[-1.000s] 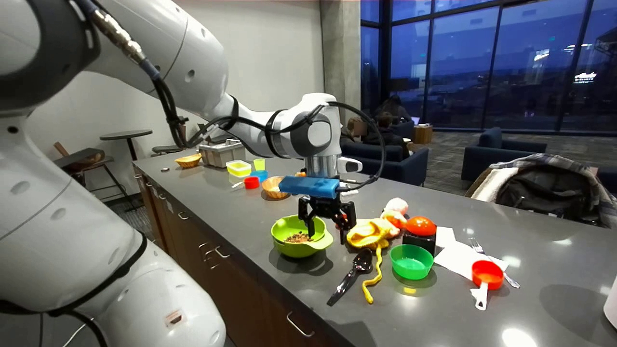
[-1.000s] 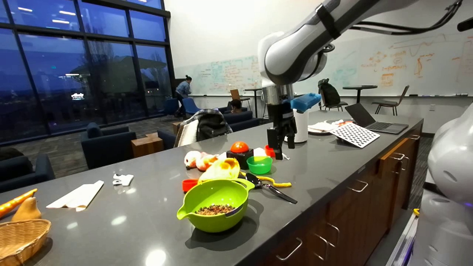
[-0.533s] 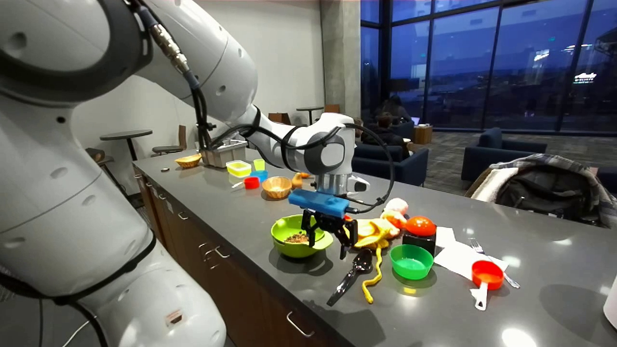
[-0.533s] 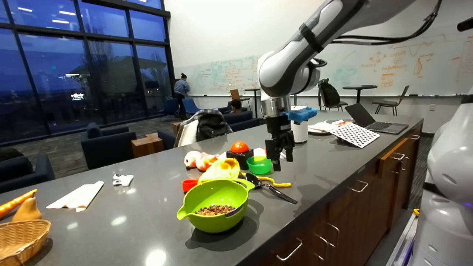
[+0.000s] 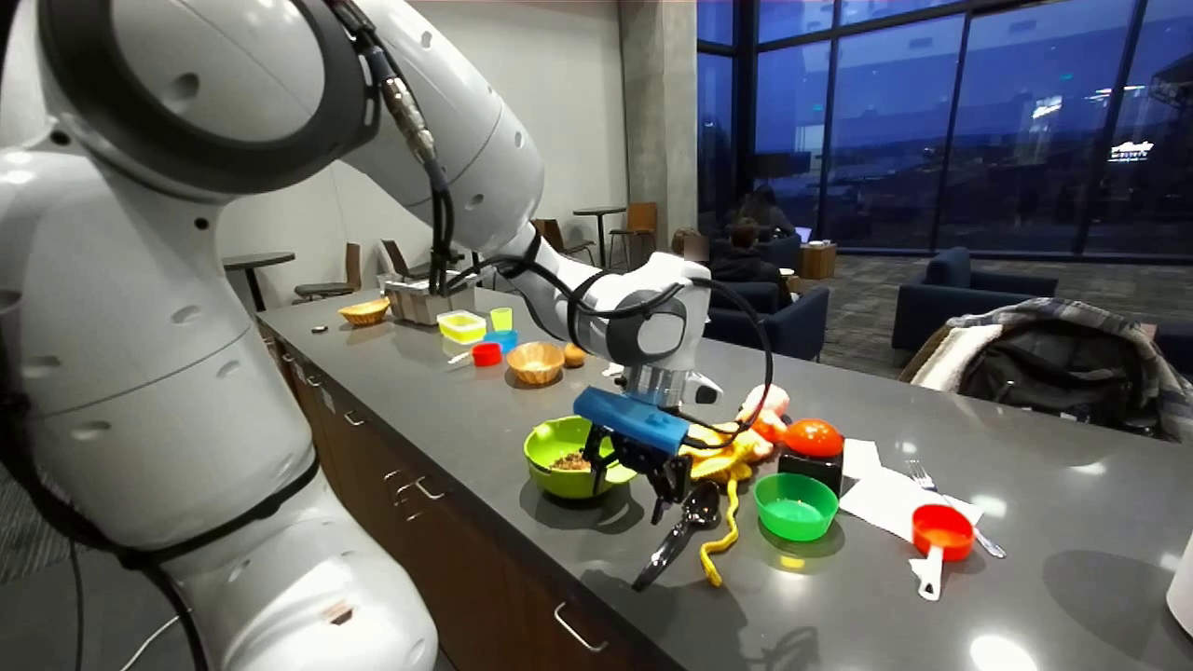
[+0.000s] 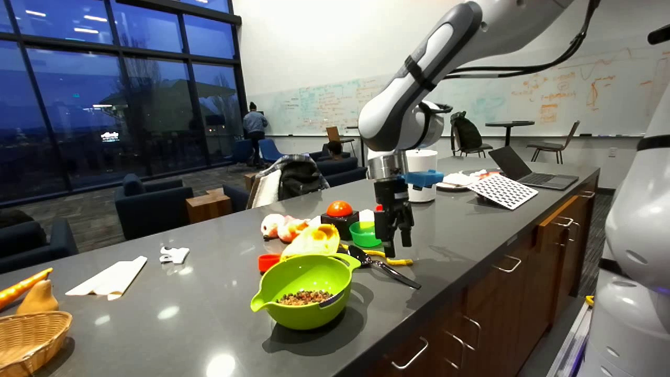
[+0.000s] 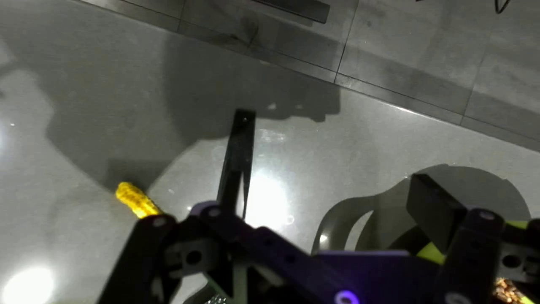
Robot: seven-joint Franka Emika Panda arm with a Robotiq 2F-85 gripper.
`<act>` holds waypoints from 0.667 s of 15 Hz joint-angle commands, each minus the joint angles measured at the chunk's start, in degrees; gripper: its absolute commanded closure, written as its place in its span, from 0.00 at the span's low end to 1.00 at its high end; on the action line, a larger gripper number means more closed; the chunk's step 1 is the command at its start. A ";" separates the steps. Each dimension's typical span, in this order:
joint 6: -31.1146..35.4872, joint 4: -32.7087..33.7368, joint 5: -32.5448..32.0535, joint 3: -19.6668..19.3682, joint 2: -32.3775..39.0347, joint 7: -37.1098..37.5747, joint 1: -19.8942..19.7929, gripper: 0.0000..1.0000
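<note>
My gripper is open and empty above the grey counter; it shows in both exterior views (image 5: 626,499) (image 6: 398,247) and in the wrist view (image 7: 333,202). It is nearest to a black spoon (image 5: 673,542) (image 6: 393,273), whose handle (image 7: 244,135) lies by one finger in the wrist view; contact cannot be told. A lime green bowl (image 5: 559,480) (image 6: 309,315) holding brown granules (image 5: 570,461) (image 6: 305,297) stands beside the gripper. A yellow soft toy (image 5: 718,452) (image 6: 314,243) lies behind the spoon, its tail (image 7: 137,200) stretched alongside. A green cup (image 5: 797,508) (image 6: 365,235) stands past the tail.
A black box with an orange dome (image 5: 813,438) and a red measuring cup (image 5: 941,531) stand past the green cup. A wicker basket (image 6: 31,335), a white cylinder (image 6: 423,191) and a laptop (image 6: 549,180) are farther along. The counter edge (image 7: 375,99) is near the gripper.
My gripper has moved down toward the counter and the spoon, staying open. The bowl, spoon, toy and cup have not moved. A person by the whiteboard has shifted.
</note>
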 commanded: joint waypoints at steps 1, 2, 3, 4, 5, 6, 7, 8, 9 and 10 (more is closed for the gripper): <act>-0.02 1.57 2.97 -0.58 3.83 -3.81 0.12 0.00; -0.04 1.67 3.38 -0.51 4.59 -4.37 -0.02 0.00; -0.10 1.81 3.56 -0.44 5.29 -4.97 -0.18 0.00; -0.03 1.94 3.45 -0.33 5.96 -5.32 -0.34 0.00; -0.18 2.19 3.21 -0.22 6.73 -5.64 -0.48 0.00; -0.07 2.37 3.07 -0.09 7.47 -5.91 -0.55 0.00; 0.29 2.46 3.26 0.05 8.26 -6.52 -0.53 0.00; 0.67 2.50 3.73 0.16 9.02 -7.27 -0.52 0.00; 1.02 2.62 3.80 0.31 9.93 -7.72 -0.53 0.00; 2.04 2.54 3.75 0.51 10.84 -8.04 -0.55 0.00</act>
